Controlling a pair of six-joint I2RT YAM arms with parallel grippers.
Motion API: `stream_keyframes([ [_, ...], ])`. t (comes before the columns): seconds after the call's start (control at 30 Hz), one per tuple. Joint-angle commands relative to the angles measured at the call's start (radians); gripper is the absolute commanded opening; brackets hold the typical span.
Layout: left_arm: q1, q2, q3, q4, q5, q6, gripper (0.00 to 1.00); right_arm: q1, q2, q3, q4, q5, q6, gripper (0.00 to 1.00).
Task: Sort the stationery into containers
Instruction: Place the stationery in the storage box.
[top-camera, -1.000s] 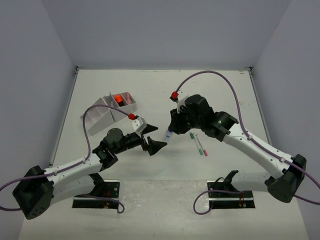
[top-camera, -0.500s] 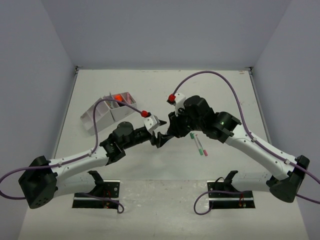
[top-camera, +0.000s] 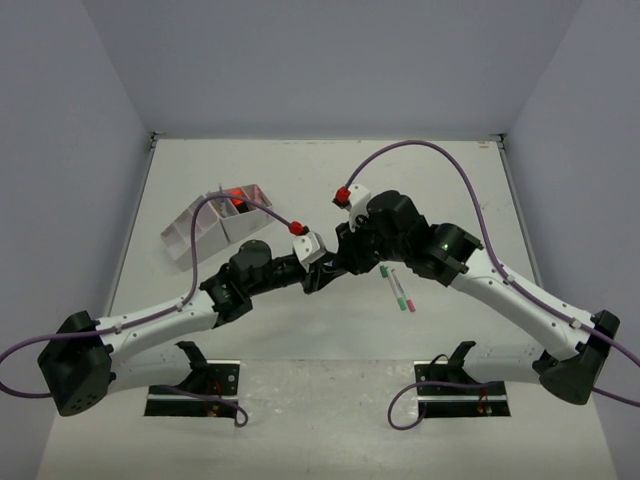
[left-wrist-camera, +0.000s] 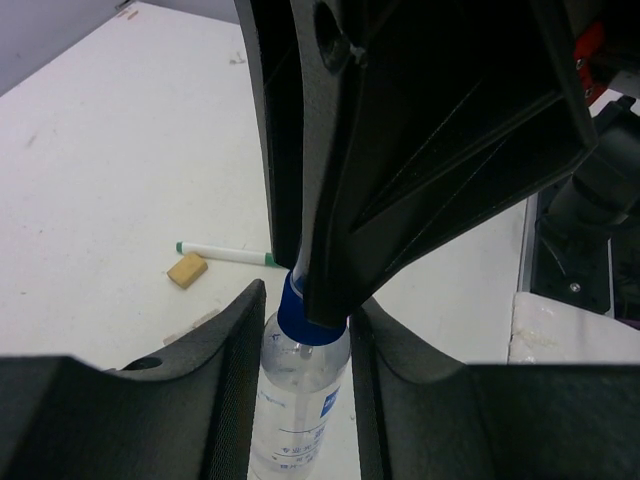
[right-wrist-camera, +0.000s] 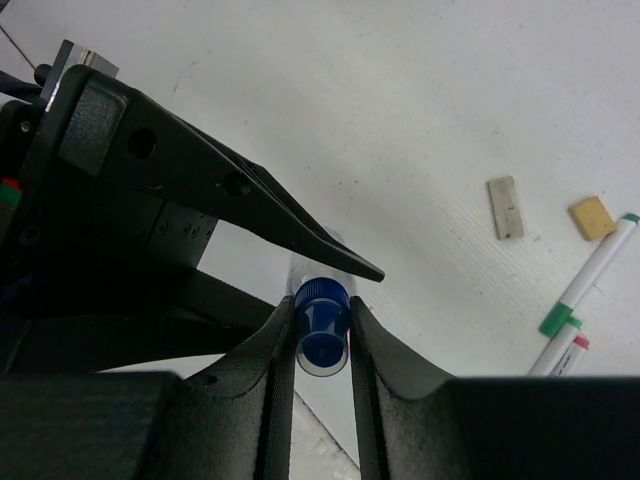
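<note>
A small clear bottle (left-wrist-camera: 303, 405) with a blue cap (right-wrist-camera: 323, 335) hangs above the table between both arms. My right gripper (right-wrist-camera: 322, 310) is shut on the cap from above. My left gripper (left-wrist-camera: 305, 330) has its pads against both sides of the bottle's clear body. In the top view the two grippers meet at mid-table, left (top-camera: 318, 272) and right (top-camera: 345, 262), and hide the bottle. A green-tipped marker (top-camera: 389, 281) and a pink-tipped one (top-camera: 404, 296) lie just right of them. The white compartment tray (top-camera: 192, 236) sits at the far left.
An orange item (top-camera: 233, 193) lies in the tray's far compartment. A beige piece (right-wrist-camera: 593, 218) and a grey strip (right-wrist-camera: 505, 207) lie on the table near the markers (right-wrist-camera: 588, 282). The right arm's purple cable (top-camera: 440, 160) arcs above its gripper.
</note>
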Motion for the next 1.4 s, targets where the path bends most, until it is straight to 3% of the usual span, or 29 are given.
stream_keyframes([
  [0.0, 0.003, -0.045, 0.025, -0.005, -0.061, 0.001, 0.0, 0.008, -0.027, 0.03, 0.028, 0.03, 0.008, 0.04],
  [0.03, 0.003, -0.052, 0.024, -0.003, -0.08, -0.004, 0.0, 0.008, -0.032, 0.024, 0.036, 0.043, 0.014, 0.13],
  [0.13, 0.004, -0.072, 0.015, 0.002, -0.158, -0.027, 0.0, 0.006, -0.055, -0.008, 0.07, 0.093, 0.045, 0.8],
  [0.17, 0.004, -0.076, 0.014, 0.001, -0.18, -0.035, 0.0, 0.006, -0.064, -0.014, 0.078, 0.104, 0.053, 0.95],
  [0.2, 0.004, -0.078, 0.014, -0.001, -0.197, -0.04, 0.0, 0.006, -0.071, -0.015, 0.082, 0.122, 0.059, 0.99],
  [0.43, 0.003, -0.079, 0.025, -0.021, -0.358, -0.072, 0.0, -0.023, -0.106, -0.026, 0.083, 0.222, 0.109, 0.99],
  [0.53, 0.009, -0.09, 0.053, -0.057, -0.669, -0.118, 0.0, -0.07, -0.2, -0.071, 0.096, 0.307, 0.147, 0.99],
  [0.57, 0.009, -0.09, 0.073, -0.085, -0.675, -0.119, 0.0, -0.082, -0.203, -0.085, 0.097, 0.317, 0.149, 0.99],
  [0.63, 0.063, -0.081, 0.136, -0.177, -0.97, -0.181, 0.0, -0.112, -0.273, -0.127, 0.132, 0.321, 0.148, 0.99],
  [0.7, 0.204, -0.069, 0.226, -0.305, -1.089, -0.291, 0.0, -0.125, -0.319, -0.171, 0.169, 0.309, 0.135, 0.99],
  [0.8, 0.464, -0.057, 0.332, -0.482, -1.103, -0.532, 0.0, -0.126, -0.358, -0.231, 0.209, 0.265, 0.112, 0.99],
  [0.9, 0.588, -0.06, 0.355, -0.476, -1.148, -0.649, 0.0, -0.126, -0.378, -0.287, 0.243, 0.236, 0.093, 0.99],
  [0.97, 0.616, -0.034, 0.361, -0.405, -1.203, -0.676, 0.0, -0.129, -0.383, -0.315, 0.264, 0.203, 0.084, 0.99],
  [1.13, 0.711, 0.088, 0.357, -0.319, -1.161, -0.724, 0.0, -0.127, -0.392, -0.366, 0.305, 0.163, 0.083, 0.99],
  [1.37, 0.722, 0.116, 0.268, -0.212, -1.196, -0.73, 0.0, -0.127, -0.398, -0.367, 0.317, 0.127, 0.08, 0.99],
])
